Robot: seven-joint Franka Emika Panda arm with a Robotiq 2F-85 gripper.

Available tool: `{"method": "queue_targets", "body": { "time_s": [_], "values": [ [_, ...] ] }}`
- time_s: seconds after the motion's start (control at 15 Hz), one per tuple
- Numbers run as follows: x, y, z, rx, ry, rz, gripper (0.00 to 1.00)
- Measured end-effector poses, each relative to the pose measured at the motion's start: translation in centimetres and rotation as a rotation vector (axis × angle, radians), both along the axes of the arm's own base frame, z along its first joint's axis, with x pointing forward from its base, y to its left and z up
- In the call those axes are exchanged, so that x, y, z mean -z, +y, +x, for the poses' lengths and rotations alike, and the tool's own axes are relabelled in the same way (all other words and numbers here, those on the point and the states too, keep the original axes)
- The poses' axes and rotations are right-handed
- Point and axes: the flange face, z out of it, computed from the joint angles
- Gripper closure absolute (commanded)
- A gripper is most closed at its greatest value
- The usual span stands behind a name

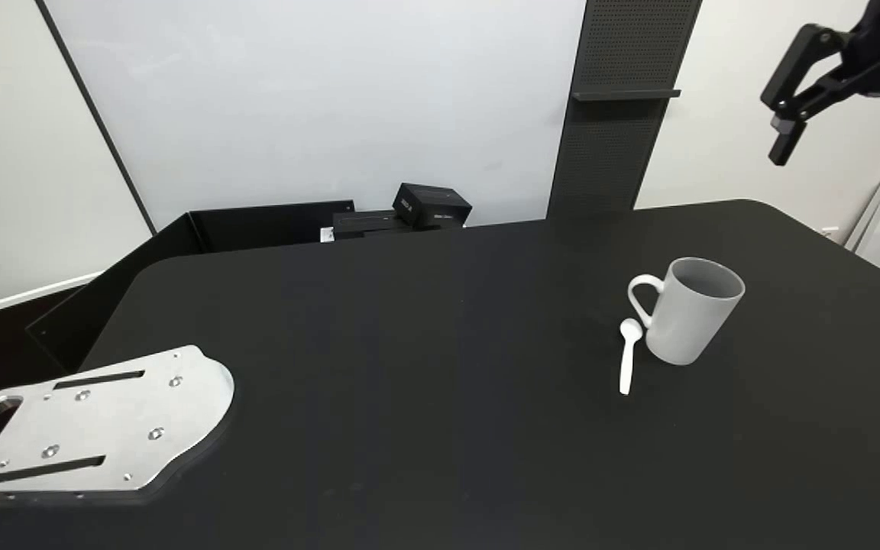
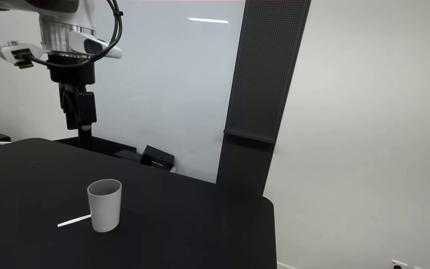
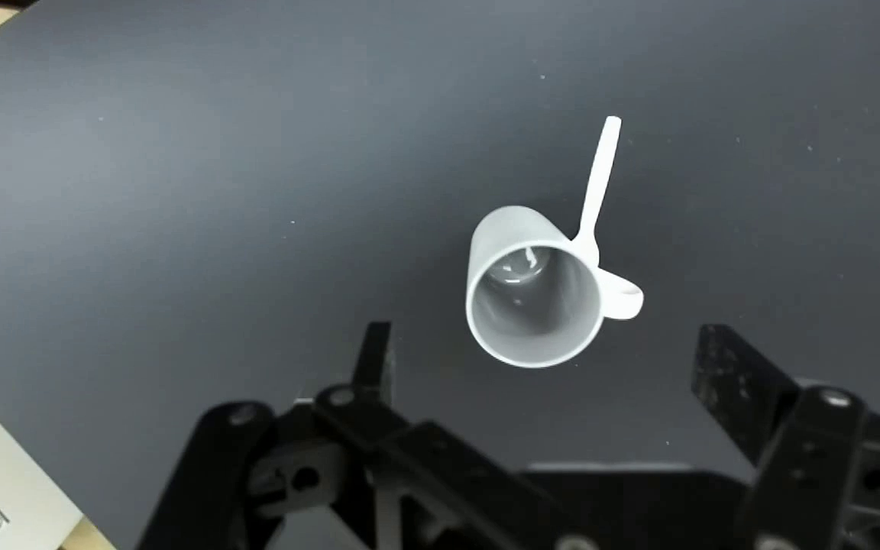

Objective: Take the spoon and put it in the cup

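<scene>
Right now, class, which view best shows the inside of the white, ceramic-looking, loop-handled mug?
The wrist view: it looks down into the mug, showing its inner wall and part of its bottom. Both exterior views look in obliquely, showing some inner wall but no bottom.

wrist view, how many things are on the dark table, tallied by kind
White mug: 1
White spoon: 1
Total: 2
</scene>
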Motion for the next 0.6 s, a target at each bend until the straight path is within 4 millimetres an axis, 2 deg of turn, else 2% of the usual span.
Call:
{"method": "queue_targets", "body": {
  "time_s": [0.27,0.6],
  "values": [
    [1.3,3.1,1.9,0.15,-0.066,0.016,0.0],
    [3.4,5.9,3.9,0.22,-0.112,0.019,0.0]
  ]
}}
